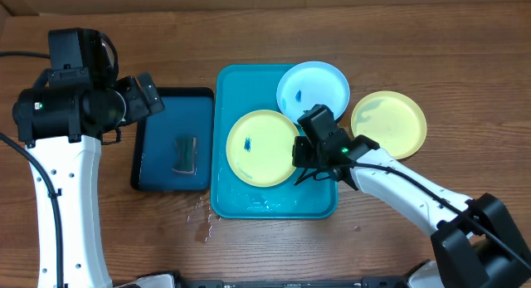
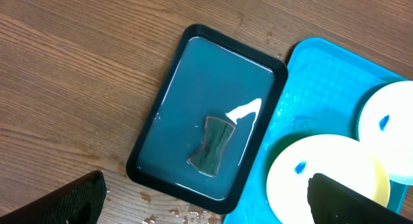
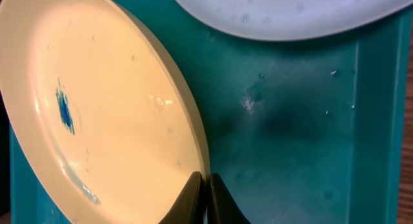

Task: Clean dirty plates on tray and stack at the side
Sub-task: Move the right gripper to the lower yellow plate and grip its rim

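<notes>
On the turquoise tray [image 1: 274, 203] lies a yellow-green plate [image 1: 257, 147] with a small blue smear. My right gripper [image 1: 300, 155] is shut on its right rim. In the right wrist view the fingers [image 3: 206, 182] pinch the edge of that plate [image 3: 116, 101], which is tilted above the tray floor [image 3: 284, 140]. A light blue plate [image 1: 319, 87], also smeared, overlaps the tray's far right corner. A second yellow-green plate [image 1: 388, 124] lies on the table right of the tray. My left gripper [image 1: 152, 95] hangs open above the dark tray's far left corner, with nothing between its fingers [image 2: 71, 201].
A smaller dark blue, black-rimmed tray [image 1: 145, 168] stands left of the turquoise one. It holds water and a dark sponge [image 2: 211, 145]. Water drops [image 1: 202, 217] lie on the wood between the two trays' front corners. The table's far edge runs along the top.
</notes>
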